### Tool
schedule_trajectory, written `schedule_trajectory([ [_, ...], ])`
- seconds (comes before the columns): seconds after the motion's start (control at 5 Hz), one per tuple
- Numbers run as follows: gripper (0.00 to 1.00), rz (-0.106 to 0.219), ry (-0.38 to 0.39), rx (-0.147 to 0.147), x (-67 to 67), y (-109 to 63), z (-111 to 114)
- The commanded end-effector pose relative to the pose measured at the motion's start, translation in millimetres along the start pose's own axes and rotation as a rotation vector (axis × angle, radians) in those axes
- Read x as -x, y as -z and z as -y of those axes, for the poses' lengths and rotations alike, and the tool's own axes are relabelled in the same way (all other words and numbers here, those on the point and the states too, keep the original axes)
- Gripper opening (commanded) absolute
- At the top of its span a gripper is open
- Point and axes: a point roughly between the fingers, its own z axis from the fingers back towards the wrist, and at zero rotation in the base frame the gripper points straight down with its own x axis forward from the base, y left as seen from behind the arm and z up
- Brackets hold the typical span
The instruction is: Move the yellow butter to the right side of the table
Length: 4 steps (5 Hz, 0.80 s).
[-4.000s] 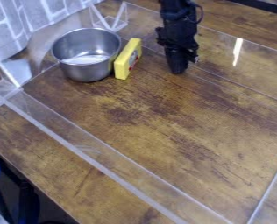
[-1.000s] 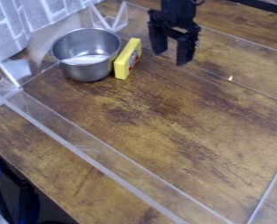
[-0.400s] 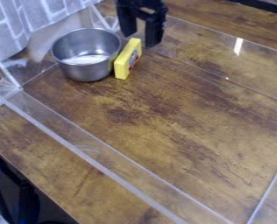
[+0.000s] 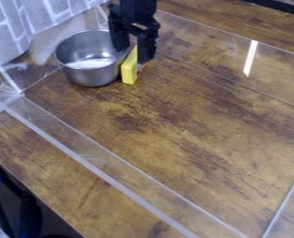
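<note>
Two black fingers (image 4: 133,45) hang spread apart over the yellow butter (image 4: 129,67), upper left on the table (image 4: 199,130) beside the steel bowl (image 4: 90,56). Grasp pending: lower, then close.

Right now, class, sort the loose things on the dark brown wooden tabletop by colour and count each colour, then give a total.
Silver: 1, the round steel bowl
Yellow: 1, the small rectangular yellow butter box
Total: 2
</note>
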Motion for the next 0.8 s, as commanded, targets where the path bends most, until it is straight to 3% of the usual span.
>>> schedule_trajectory([
  [0.0, 1.0, 0.068, -0.03, -0.028, -1.2, -20.4, -14.1],
  [0.6, 1.0, 0.059, -0.036, -0.013, -7.6, 4.5, -16.6],
])
